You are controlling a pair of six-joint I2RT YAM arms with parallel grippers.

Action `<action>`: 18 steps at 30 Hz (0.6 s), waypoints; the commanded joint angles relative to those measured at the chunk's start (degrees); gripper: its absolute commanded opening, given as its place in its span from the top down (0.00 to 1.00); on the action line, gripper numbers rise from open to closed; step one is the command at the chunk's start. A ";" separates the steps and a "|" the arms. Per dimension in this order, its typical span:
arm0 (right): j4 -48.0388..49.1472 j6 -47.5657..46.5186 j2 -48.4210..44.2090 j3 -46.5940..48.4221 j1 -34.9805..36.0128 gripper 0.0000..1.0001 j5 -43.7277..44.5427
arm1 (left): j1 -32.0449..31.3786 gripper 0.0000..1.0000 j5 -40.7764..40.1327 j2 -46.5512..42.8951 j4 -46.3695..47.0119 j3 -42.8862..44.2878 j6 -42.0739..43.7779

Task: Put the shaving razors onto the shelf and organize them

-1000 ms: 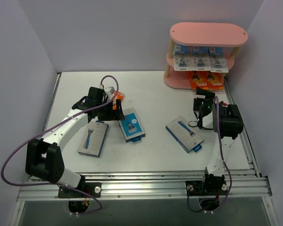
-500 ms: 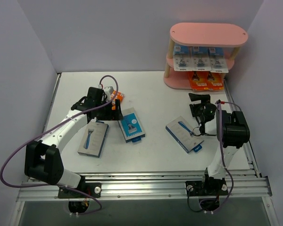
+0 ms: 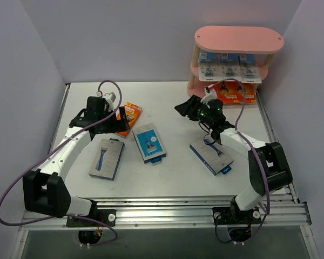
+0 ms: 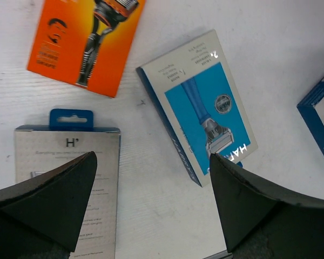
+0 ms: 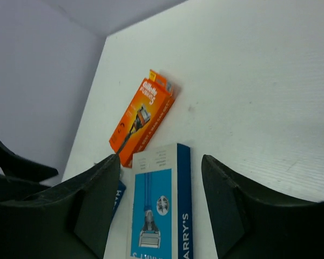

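- Bench (image 3: 173,178): carries four loose packs, spread from its left half to its right half.
- Shelf (image 3: 238,39): stands in the far right corner of the bench, with white-blue blister cards (image 3: 229,69) lined up on the middle tier and orange boxes (image 3: 235,93) on the bottom tier.
- Left hand (image 4: 152,157): hangs spread wide over the left half of the bench, above three of the packs, gripping nothing.
- Right hand (image 5: 161,159): reaches toward the middle of the bench, fingers apart, nothing between them.
- Blue-grey packs: lie flat, namely the left box (image 3: 106,157), the middle box (image 3: 149,142) and the right box (image 3: 211,153), all with a razor picture up.
- Loose orange box (image 3: 127,117): lies flat toward the far left, well apart from the shelf.
- Handling, as a judgement: probably light, stiff cardboard, not fragile but glossy and apt to slip. Sits flush on the bench, so leaves little to get under. Best pinched across the narrow width along the long edges, near the middle, to keep it level for sliding onto a tier.
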 commanded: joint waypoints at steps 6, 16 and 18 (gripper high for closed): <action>-31.58 -25.26 7.92 24.19 15.49 0.41 10.30 | 8.52 0.06 0.65 -5.30 3.79 -0.17 -3.25; -54.24 -33.79 40.06 67.93 16.47 0.50 2.85 | 9.05 0.06 2.85 -3.10 2.65 0.45 -3.16; -56.46 -34.41 46.05 74.74 16.03 0.53 -0.22 | 9.05 0.06 3.38 -2.84 2.57 0.53 -3.16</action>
